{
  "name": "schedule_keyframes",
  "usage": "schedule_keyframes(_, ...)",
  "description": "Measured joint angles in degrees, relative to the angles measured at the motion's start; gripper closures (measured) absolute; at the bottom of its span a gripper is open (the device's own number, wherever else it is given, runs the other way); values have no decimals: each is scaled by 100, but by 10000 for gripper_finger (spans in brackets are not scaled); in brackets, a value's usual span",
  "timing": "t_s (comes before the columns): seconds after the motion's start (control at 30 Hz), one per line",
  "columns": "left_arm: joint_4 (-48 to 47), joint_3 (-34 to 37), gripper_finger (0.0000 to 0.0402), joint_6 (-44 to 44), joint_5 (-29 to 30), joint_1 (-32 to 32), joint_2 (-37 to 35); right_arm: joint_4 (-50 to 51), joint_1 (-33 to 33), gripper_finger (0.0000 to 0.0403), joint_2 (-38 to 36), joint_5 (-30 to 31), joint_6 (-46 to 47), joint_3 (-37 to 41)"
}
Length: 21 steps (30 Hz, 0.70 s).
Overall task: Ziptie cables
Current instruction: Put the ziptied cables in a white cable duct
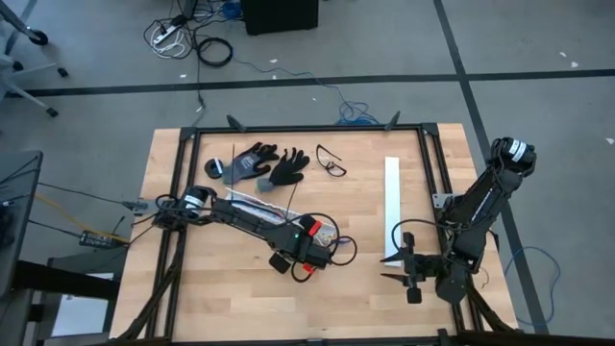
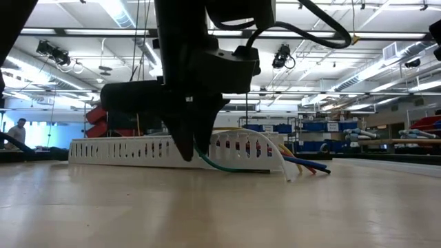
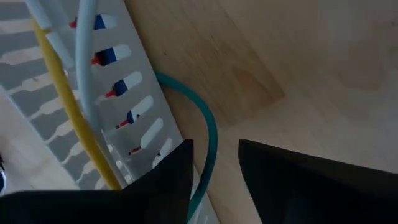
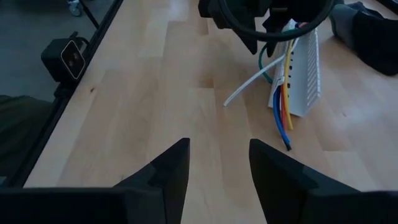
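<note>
At frame centre, the left claw (image 1: 306,258) is hanging with fingers apart astride a green wire of the cables (image 1: 330,235) beside a slotted strip (image 2: 138,149); the right claw (image 1: 401,269) is waiting open, lower right, over the bench (image 1: 221,298).

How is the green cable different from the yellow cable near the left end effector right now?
The green cable lies outside the white slotted strip on the bare wood, bending in a curve; the yellow cable runs fairly straight inside the strip. The green one passes between the left end effector fingers, which stand apart around it; the yellow stays beside them. Both are thin flexible wires.
</note>
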State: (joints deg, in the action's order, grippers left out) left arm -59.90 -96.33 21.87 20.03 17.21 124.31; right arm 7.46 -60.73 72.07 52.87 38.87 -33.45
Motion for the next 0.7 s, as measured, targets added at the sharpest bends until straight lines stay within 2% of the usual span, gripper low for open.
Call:
schedule_keyframes(0.27, -8, 4, 390, -246, -22, -67, 0, -4, 4, 243, 0, 12, 51, 0)
schedule_keyframes(0.43, -26, -4, 397, -439, -47, -127, -2, -46, 4, 243, 0, 14, 59, 0)
schedule_keyframes(0.7, -174, -522, 400, -677, -300, -93, -136, -43, 4, 243, 0, 8, 102, 0)
